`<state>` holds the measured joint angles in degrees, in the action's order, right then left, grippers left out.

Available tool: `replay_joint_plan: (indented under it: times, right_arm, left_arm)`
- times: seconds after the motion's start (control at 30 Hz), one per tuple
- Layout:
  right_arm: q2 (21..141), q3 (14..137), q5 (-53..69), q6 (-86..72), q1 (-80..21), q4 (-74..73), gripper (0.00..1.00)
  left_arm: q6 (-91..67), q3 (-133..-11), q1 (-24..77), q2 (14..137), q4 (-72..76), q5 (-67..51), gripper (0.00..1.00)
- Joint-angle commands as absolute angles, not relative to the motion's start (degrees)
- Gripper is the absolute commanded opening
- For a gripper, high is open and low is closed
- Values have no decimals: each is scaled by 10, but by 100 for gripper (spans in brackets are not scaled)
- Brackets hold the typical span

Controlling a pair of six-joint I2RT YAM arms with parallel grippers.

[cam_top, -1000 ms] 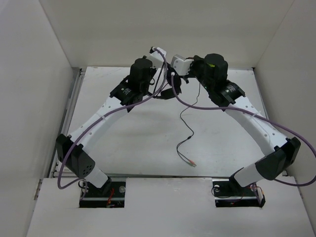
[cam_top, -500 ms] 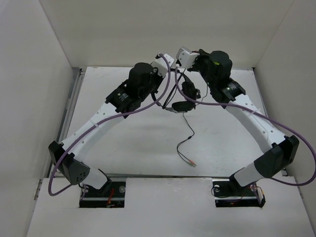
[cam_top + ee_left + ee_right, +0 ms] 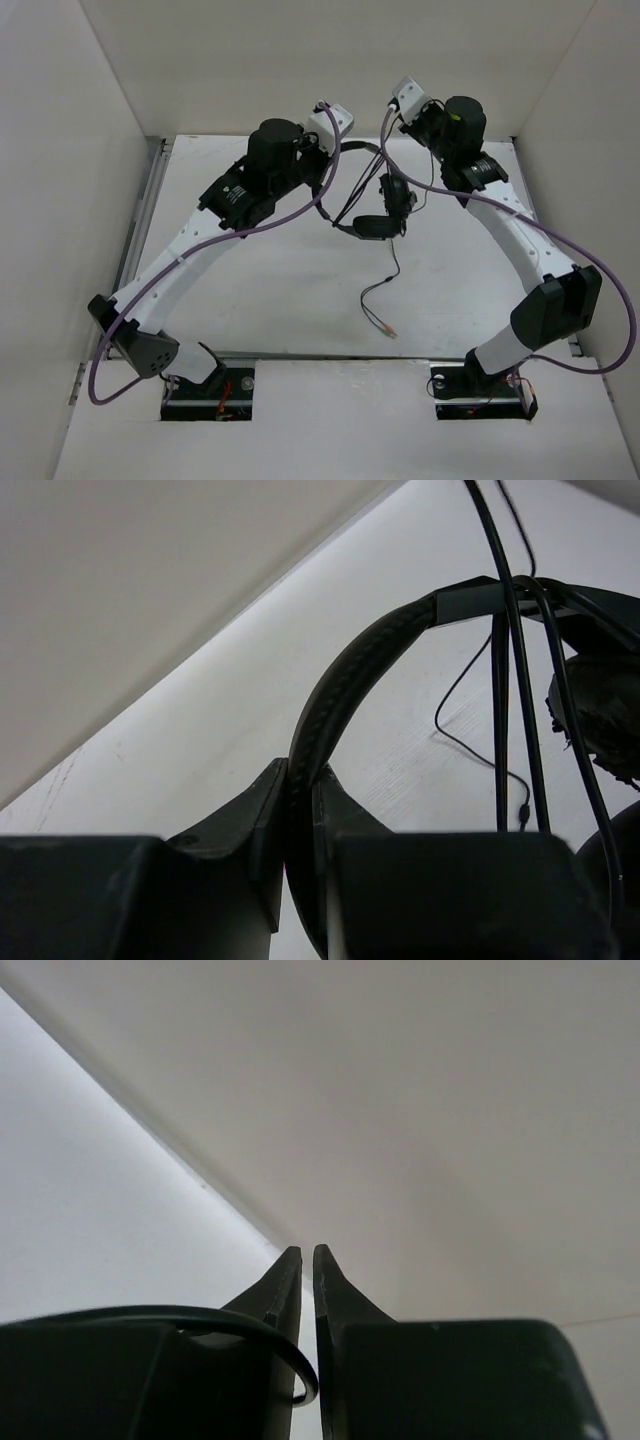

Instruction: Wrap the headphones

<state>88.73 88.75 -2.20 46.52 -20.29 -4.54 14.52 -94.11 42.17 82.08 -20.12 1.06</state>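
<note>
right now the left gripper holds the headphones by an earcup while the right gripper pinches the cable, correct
No. The left gripper grips the headphones by the headband, not an earcup; the left wrist view shows it. The right gripper isn't pinching the cable either; it hangs loosely over one finger.

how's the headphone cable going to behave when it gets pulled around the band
Likely floppy: the cable sags from the headphones and lies in kinks on the table. Probably light and thin, since strands drape loosely over the headband. Its plug end may drag or swing when pulled.
</note>
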Motion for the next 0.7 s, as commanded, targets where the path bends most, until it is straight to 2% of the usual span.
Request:
replay_joint_plan:
  times: [0.0, 0.2, 0.37, 0.5, 0.67]
  right_arm:
    - [891, 884, 50, 344, -189, -34, 17]
    - [892, 875, 152, 210, -179, -44, 21]
    - [888, 866, 277, 38, -167, -36, 26]
    - [875, 816, 373, -138, -167, 42, 29]
    - [865, 715, 430, -325, -188, 187, 35]
  left_arm:
    - [114, -1005, 423, 780, -170, -35, 0]
    - [69, -1088, 416, 801, -195, -74, 0]
    - [5, -1160, 398, 824, -208, -105, 0]
    - [-51, -1221, 379, 850, -214, -126, 0]
    - [-105, -1295, 360, 888, -215, -134, 0]
